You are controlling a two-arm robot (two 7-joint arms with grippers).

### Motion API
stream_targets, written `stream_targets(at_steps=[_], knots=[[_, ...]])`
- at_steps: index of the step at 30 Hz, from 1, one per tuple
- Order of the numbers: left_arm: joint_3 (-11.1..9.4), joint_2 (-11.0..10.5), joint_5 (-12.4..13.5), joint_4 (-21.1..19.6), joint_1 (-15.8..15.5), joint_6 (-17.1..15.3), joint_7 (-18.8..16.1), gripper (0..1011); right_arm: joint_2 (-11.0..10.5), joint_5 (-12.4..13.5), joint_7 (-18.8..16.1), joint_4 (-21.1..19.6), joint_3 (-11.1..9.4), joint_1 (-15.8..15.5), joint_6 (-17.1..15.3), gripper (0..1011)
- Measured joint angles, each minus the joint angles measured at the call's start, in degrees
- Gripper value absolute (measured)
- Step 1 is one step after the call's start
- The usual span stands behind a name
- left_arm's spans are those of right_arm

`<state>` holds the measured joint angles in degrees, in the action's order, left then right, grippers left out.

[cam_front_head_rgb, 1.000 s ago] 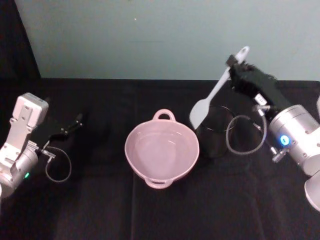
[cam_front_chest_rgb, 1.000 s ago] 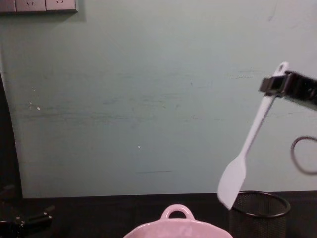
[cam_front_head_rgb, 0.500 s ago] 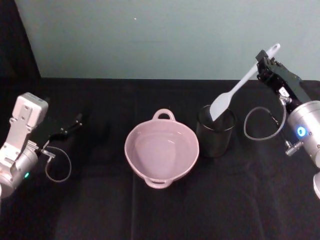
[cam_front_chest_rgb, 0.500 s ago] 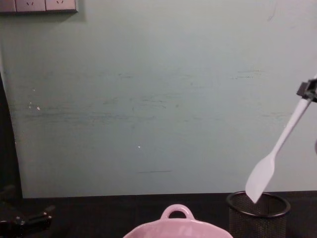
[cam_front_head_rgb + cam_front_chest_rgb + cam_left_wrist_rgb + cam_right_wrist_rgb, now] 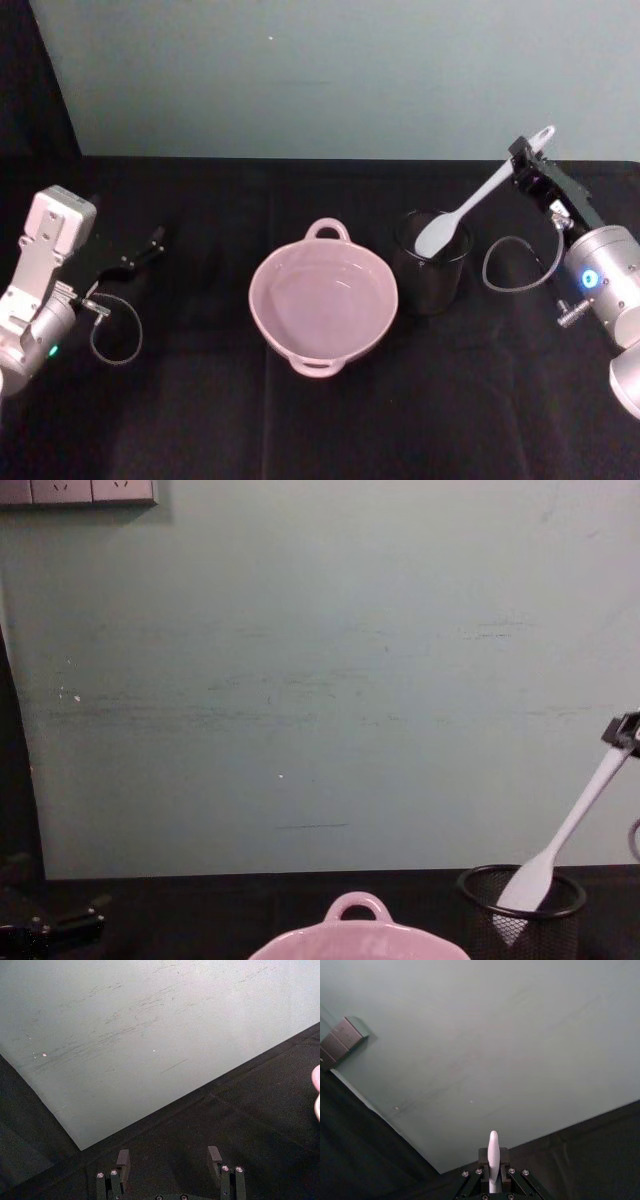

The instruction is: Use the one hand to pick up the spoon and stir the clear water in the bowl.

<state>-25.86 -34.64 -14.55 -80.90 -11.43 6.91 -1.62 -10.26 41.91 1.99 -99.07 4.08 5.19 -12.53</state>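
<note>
Now spoon [image 5: 470, 200] in hand [image 5: 523, 160], mesh cup [image 5: 432, 262]

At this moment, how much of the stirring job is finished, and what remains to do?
Already done: the right claw is shut on the spoon near its handle end. In hand: the spoon is tilted, with its blade inside the black mesh cup, not in the pink bowl beside it. No stirring is visible now; whether it was done cannot be told. The left claw rests open at the table's left.
</note>
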Motion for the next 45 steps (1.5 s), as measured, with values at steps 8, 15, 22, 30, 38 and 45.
stream_targets(at_steps=[8,15,22,30,38,45], knots=[[0.0,0.0,0.0,0.0,0.0,0.0,0.0,1011,0.1,1.6,0.2,3.2,0.8,0.7,0.7,125],[0.0,0.0,0.0,0.0,0.0,0.0,0.0,1011,-0.2,2.5,0.7,4.2,1.5,0.8,1.0,125],[0.0,0.0,0.0,0.0,0.0,0.0,0.0,1011,-0.8,2.7,1.8,4.2,2.2,0.4,1.1,125],[0.0,0.0,0.0,0.0,0.0,0.0,0.0,1011,-0.9,2.9,2.7,4.0,2.5,0.0,1.1,124],[0.0,0.0,0.0,0.0,0.0,0.0,0.0,1011,-0.9,2.9,3.3,4.1,2.8,0.0,1.2,125],[0.0,0.0,0.0,0.0,0.0,0.0,0.0,1011,-1.0,3.0,3.4,4.4,3.1,0.0,1.0,125]])
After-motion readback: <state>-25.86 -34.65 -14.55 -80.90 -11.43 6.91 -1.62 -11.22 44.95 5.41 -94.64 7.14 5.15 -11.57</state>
